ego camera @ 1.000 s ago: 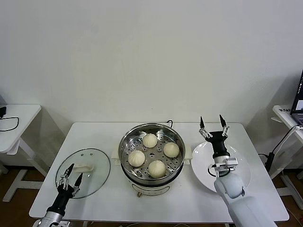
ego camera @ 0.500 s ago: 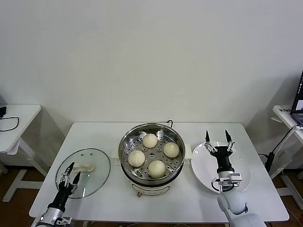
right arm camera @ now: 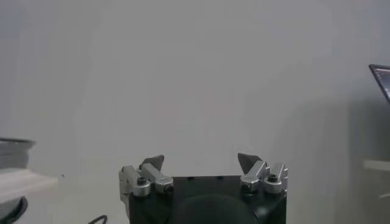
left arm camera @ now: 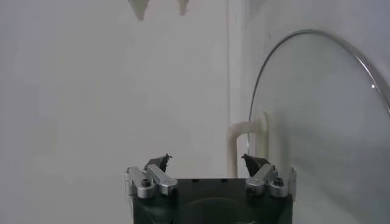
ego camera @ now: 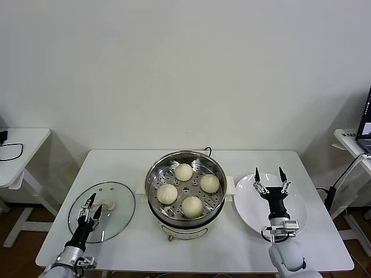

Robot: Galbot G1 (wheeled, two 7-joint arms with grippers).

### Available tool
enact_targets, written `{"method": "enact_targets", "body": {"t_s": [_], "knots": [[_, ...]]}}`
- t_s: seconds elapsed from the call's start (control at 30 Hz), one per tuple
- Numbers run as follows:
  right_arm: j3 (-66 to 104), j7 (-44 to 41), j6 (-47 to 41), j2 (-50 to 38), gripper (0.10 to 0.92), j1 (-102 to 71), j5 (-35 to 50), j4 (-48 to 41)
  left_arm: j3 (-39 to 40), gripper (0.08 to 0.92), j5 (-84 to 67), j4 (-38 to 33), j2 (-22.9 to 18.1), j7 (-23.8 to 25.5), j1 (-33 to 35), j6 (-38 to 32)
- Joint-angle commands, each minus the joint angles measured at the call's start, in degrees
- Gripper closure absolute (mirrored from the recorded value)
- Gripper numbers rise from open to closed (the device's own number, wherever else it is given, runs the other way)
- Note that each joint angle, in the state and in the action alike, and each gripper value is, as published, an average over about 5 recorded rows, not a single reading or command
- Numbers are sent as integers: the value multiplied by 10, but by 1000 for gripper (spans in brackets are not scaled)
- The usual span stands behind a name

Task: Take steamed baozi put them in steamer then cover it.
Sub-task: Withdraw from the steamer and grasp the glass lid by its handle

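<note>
Altogether four steamed baozi (ego camera: 185, 189) fill one steamer (ego camera: 155, 184); one cover (ego camera: 119, 201) aside, both grippers wide.

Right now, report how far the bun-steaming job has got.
Done: all four cream-white round buns sit on the perforated tray of the shiny steel steamer pot. In hand: nothing; the left gripper hangs open over the round clear glass lid on the table, the right gripper open above the bare white plate. Left: covering the pot.
</note>
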Motion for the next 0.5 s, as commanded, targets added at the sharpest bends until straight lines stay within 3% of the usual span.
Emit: {"method": "enact_targets", "body": {"t_s": [0.03, 0.5], "knots": [[6, -2, 2, 3, 203, -8, -5, 0, 13, 177, 1, 9, 1, 6, -26, 23], [9, 0, 1, 3, 203, -12, -12, 5, 27, 177, -8, 22, 4, 18, -39, 44]]}}
